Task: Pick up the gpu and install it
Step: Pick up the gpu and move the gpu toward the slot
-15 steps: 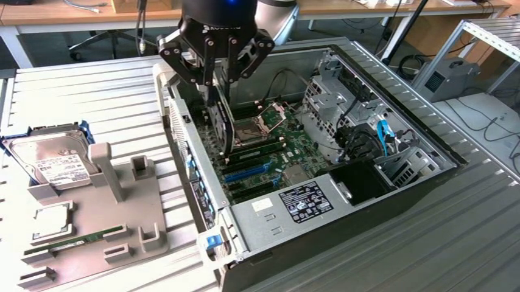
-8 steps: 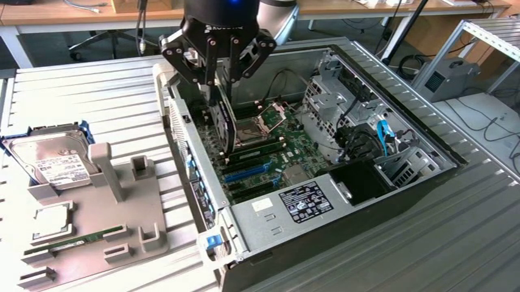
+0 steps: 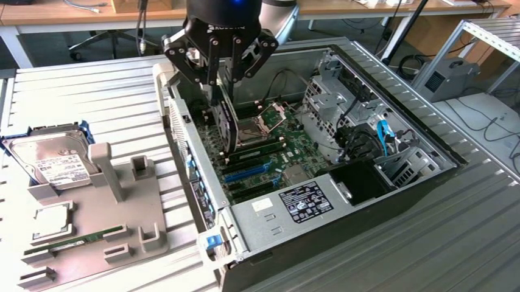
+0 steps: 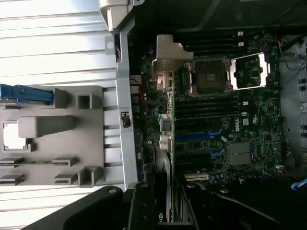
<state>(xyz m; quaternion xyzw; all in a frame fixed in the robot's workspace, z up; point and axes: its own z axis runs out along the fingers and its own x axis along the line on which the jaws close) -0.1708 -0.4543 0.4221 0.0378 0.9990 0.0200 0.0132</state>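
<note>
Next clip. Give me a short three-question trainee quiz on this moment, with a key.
1. True or false: the end effector grips the gpu over the open computer case.
2. The hard drive rests: A) on the gray tray; B) inside the case; C) on the floor.
3. Fill in: the gray tray lies at the exterior view's ___.
Key: 1 true; 2 A; 3 left.
</note>
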